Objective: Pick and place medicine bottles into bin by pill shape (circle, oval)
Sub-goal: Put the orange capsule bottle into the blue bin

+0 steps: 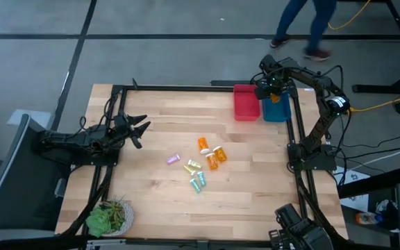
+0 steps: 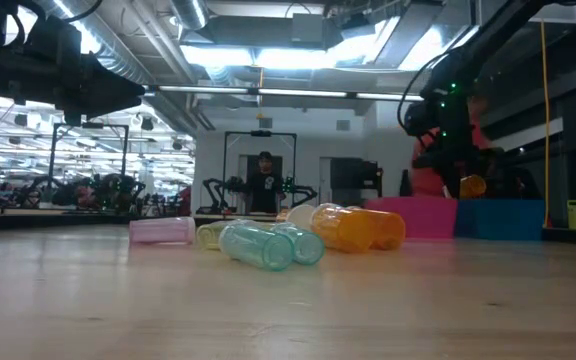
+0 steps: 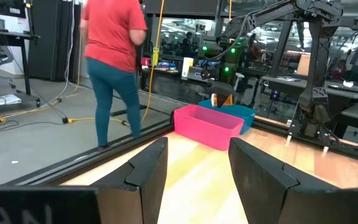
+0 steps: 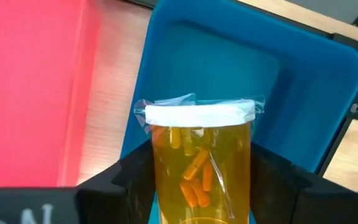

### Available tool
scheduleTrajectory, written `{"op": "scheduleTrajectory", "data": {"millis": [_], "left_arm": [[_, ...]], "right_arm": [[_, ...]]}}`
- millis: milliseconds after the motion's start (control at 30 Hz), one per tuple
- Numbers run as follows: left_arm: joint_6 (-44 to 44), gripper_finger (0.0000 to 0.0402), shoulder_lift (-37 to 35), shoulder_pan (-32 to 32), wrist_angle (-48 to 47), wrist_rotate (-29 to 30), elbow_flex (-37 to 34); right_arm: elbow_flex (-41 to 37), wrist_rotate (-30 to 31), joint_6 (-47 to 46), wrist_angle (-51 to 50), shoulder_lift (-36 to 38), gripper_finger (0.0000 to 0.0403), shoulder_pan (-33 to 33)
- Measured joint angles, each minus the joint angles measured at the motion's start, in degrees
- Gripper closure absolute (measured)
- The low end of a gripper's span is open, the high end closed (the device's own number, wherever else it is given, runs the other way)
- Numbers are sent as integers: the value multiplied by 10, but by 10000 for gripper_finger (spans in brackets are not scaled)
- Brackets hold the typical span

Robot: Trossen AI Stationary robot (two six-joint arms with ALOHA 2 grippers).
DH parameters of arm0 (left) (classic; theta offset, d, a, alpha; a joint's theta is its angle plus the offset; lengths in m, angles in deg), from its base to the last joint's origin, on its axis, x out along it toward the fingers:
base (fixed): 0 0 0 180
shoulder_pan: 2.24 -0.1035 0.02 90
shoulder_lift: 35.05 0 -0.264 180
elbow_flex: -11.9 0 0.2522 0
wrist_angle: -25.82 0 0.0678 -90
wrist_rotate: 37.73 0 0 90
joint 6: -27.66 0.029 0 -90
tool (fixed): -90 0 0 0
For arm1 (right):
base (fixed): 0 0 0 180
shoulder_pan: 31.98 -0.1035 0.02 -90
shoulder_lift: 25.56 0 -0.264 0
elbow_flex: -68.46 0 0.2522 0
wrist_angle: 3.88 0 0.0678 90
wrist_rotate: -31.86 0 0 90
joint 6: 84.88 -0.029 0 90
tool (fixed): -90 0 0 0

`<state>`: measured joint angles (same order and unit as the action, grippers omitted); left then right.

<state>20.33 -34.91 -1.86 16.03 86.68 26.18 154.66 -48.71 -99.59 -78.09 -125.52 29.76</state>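
My right gripper [image 1: 275,92] is over the blue bin [image 4: 272,81] at the table's far right and is letting go of a translucent orange bottle [image 4: 199,169] with a white cap and oval pills inside. The orange bottle also shows in the low view [image 2: 473,185], above the blue bin [image 2: 513,218]. Several small bottles, orange [image 1: 215,157], purple [image 1: 173,160], yellow [image 1: 192,166] and teal [image 1: 197,183], lie on their sides at the table's middle. My left gripper [image 1: 143,131] is open and empty at the table's left. My right gripper has the orange bottle's body [image 4: 166,180] between its two fingers, one on each side, below the white cap [image 4: 197,113]. The bottle is lifted clear above the blue bin, and its cap end points away from the wrist.
A pink bin [image 1: 246,102] stands beside the blue bin [image 1: 278,110] at the far right. A green plant [image 1: 107,217] sits at the near left corner. A person [image 1: 304,28] walks beyond the table's far edge.
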Motion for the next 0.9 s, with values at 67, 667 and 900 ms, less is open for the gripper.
{"op": "scheduleTrajectory", "data": {"millis": [67, 667, 900], "left_arm": [[0, 236, 0, 0, 0, 0, 0], [4, 236, 0, 0, 0, 0, 0], [4, 236, 0, 0, 0, 0, 0]], "right_arm": [[0, 0, 0, -2, 0, 197, 0], [55, 1, -12, -51, 0, 116, 0], [149, -252, 62, -59, 0, 116, -43]]}}
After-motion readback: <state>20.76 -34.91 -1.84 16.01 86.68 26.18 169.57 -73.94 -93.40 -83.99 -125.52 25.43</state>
